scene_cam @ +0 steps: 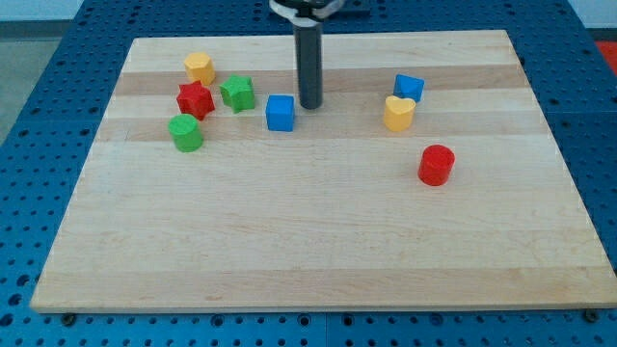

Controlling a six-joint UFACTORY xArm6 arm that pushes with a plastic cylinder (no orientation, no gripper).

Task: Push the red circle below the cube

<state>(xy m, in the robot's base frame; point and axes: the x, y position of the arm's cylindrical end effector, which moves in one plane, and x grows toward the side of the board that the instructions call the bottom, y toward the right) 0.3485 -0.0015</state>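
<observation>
While my tip (309, 105), a bare rod gripping nothing, sat just right of the blue cube (281, 112), the red circle (436, 165) waited far right, nearer; approach came next, then a leftward push.

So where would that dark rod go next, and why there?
Probably toward the view's right and down, to get to the far right side of the red circle. My tip now sits just right of the blue cube, far from the circle. The circle lies well to the cube's right, so it needs pushing leftward until it sits below the cube.
</observation>
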